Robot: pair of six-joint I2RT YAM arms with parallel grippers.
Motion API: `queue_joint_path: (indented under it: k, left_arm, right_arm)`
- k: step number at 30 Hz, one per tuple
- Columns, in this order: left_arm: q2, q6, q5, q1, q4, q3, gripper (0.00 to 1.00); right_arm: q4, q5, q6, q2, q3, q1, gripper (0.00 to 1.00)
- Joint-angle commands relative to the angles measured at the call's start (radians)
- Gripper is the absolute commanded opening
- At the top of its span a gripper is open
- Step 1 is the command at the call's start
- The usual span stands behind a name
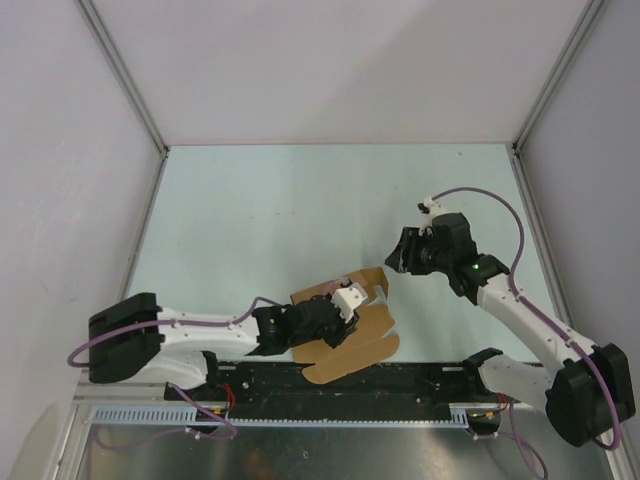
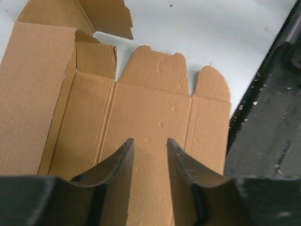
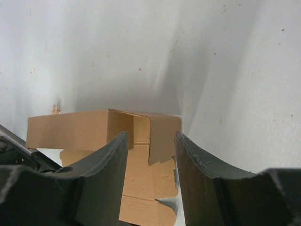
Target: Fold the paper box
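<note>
Top view is bright and even, with soft light coming down from overhead and no hard edges anywhere. The desk (image 1: 300,200) reads pale and flat, and shadows barely register on it. Down at the near edge the metal strip (image 1: 330,452) throws back a dull, patchy sheen. The frame posts (image 1: 125,80) splay outward toward the corners, a touch of wide-angle bend.

Left wrist view: the paper box (image 2: 155,113) is crisp, corrugation lines showing. The left fingers (image 2: 120,162) sit dark and slightly soft up close, and the bare desk behind washes nearly white.

Right wrist view: broad grey shadows streak the desk. The right fingers (image 3: 110,169) are dark and blurry-edged, and the cardboard's upright face is shaded.
</note>
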Motion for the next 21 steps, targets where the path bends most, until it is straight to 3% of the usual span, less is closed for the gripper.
queue_joint_path:
  k: [1, 21]
  left_arm:
    - [0.073, -0.032, -0.027, -0.005, 0.095, 0.028, 0.35]
    - [0.18, -0.091, 0.009, -0.042, 0.155, -0.006, 0.22]
  right_arm:
    - [-0.049, 0.02, -0.053, 0.067, 0.072, 0.031, 0.49]
    - [-0.132, 0.15, -0.07, 0.182, 0.137, 0.153, 0.36]
